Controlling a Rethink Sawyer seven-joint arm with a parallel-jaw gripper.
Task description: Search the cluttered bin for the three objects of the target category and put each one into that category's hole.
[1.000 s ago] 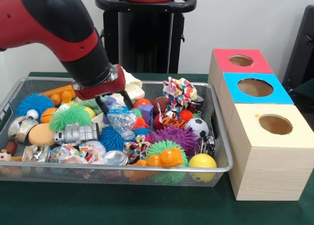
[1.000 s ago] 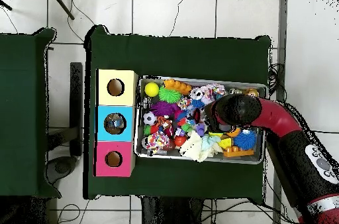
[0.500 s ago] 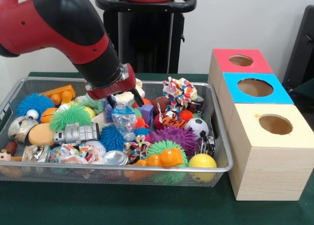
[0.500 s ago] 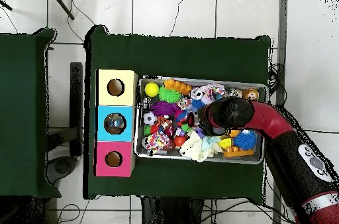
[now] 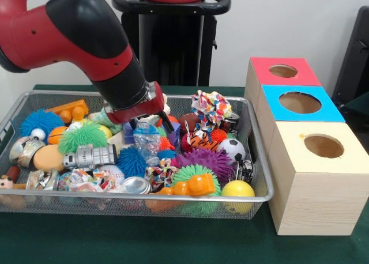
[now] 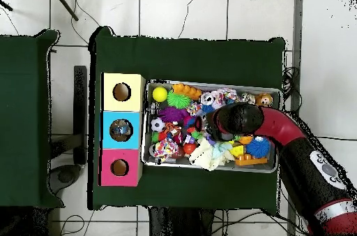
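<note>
The cluttered bin is a wide silver wire-mesh basket on the green table, full of toys; it also shows in the overhead view. My gripper hangs low over the bin's middle, fingers spread, the upper end of a clear plastic bottle between them. One black finger shows beside a purple block. The rest of the crumpled bottle lies just below the gripper. Three wooden boxes with round holes stand beside the bin: red top, blue top, cream top. In the overhead view the arm hides the gripper.
Around the gripper lie a green spiky ball, a blue spiky ball, a purple spiky ball, a soccer ball, a silver toy and a yellow ball. The robot's pedestal stands behind the bin.
The arm has moved slightly to the right in the front view, still over the bin's middle. The gripper stays spread. The clear plastic bottle has turned more upright; the other toys have not visibly moved.
</note>
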